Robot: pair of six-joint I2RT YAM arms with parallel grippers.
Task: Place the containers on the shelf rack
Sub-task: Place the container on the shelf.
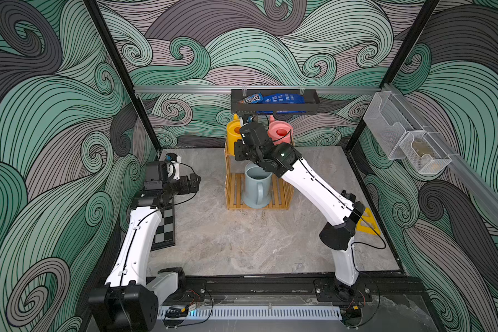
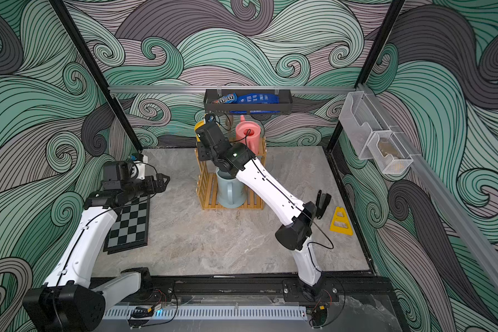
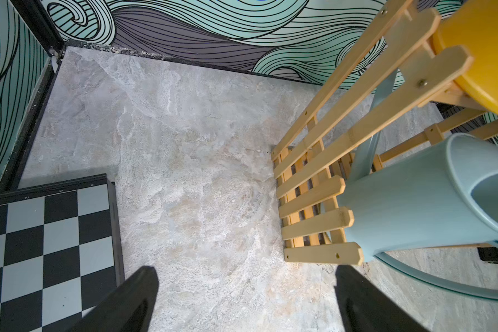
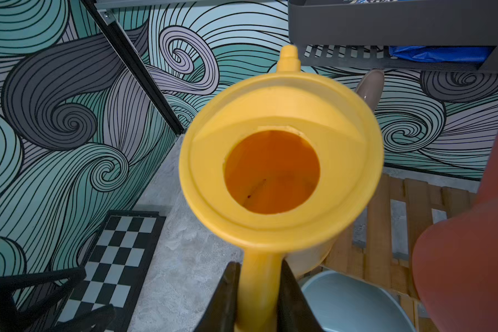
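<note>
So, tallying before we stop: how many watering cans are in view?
3. The yellow can is at the rack's top tier, handle in the right hand; the pink can stands beside it; the blue-grey can stands on the bottom tier. None seems hidden.

Chessboard (image 2: 130, 227) and yellow triangle (image 2: 341, 222) lie on the table (image 1: 242, 244), well apart.

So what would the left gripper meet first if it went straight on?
Probably the table just beside the rack; the open left gripper points close past its lower side, so one finger might touch that first.
</note>
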